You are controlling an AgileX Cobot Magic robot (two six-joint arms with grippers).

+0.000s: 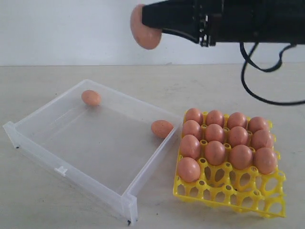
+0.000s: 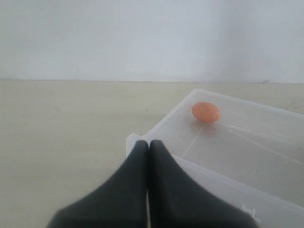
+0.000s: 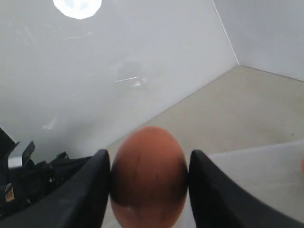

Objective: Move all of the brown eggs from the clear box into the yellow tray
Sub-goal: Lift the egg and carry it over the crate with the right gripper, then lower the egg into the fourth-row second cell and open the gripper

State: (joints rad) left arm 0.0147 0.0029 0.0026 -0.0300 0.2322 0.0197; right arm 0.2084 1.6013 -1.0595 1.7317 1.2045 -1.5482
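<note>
Two-sided pinch on waist of brown egg [image 1: 144, 34] by right hand [image 3: 149, 187]; light, slick, brittle; squeeze gently; left hand [image 2: 148, 159] clenched.

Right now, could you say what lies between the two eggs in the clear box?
Nothing: the exterior view shows bare box floor between the far egg and nearer egg.

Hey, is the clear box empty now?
Not empty. The clear box holds a brown egg by its far wall and another near the yellow tray.
</note>
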